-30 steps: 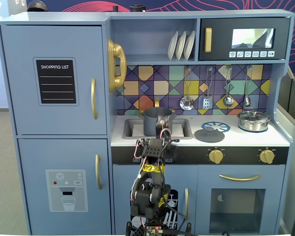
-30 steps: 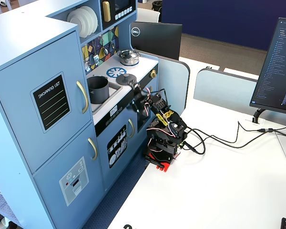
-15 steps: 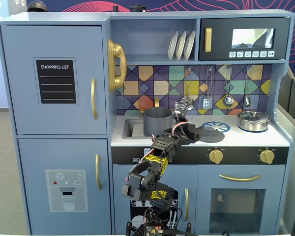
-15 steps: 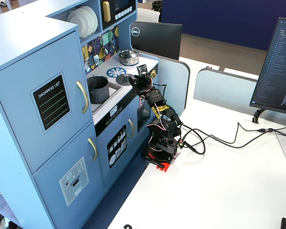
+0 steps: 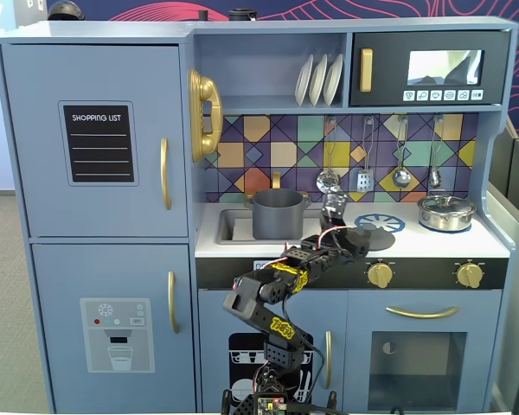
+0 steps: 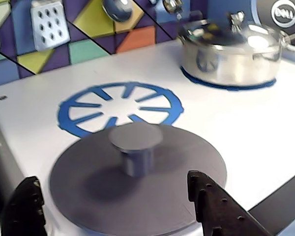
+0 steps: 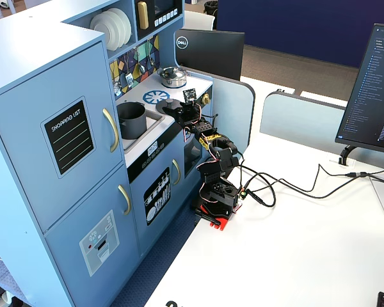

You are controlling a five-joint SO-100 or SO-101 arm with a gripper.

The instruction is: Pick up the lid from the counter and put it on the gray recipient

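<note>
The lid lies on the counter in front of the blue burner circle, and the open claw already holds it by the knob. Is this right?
Not quite. The lid does lie before the burner circle, but the wrist view shows the open claw with its fingers apart on either side, not touching the knob.

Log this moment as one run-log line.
phase: approach | gripper: open, straddling lid | lid: flat on counter, not gripped | pot: uncovered, in sink

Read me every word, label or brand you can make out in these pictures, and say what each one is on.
"SHOPPING LIST": on the black chalkboard on the fridge door.
"DELL": logo on the back of the black monitor, also seen in the wrist view.
Computer screen text: too small to read.
Microwave button icons: unreadable.
</note>
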